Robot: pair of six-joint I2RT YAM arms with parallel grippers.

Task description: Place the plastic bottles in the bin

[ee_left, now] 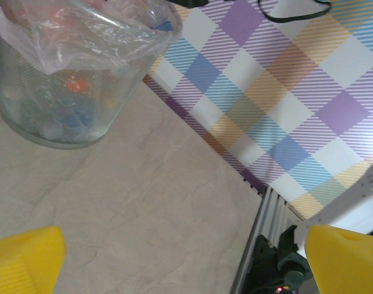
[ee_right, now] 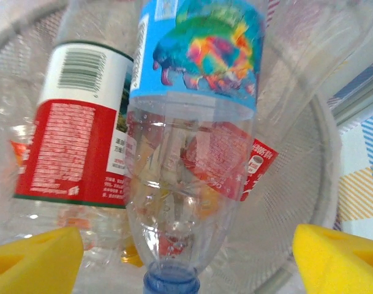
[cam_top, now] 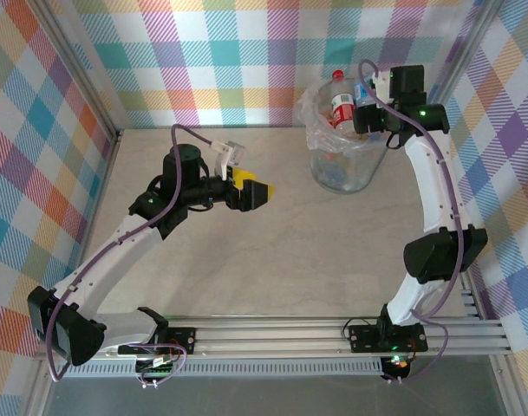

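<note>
My right gripper (ee_right: pixel 186 263) hangs over the bin (ee_right: pixel 296 184), its yellow pads (ee_right: pixel 36 257) wide apart. Between them, touching neither, a clear plastic bottle (ee_right: pixel 195 122) with a blue label points its blue cap toward the wrist. Beside it a red-labelled bottle (ee_right: pixel 73 141) leans in the bin, with more bottles below. From above, the bin (cam_top: pixel 346 169) stands at the far right with the red-labelled bottle (cam_top: pixel 342 108) sticking out just left of the right gripper (cam_top: pixel 368 117). My left gripper (cam_top: pixel 262 192) is open and holds nothing.
The left gripper (ee_left: pixel 180 263) hovers over bare table, with the bin (ee_left: pixel 57 104) ahead of it. Checked walls (cam_top: pixel 246 52) enclose the table on three sides. A metal rail (cam_top: pixel 333 334) runs along the near edge by the arm bases.
</note>
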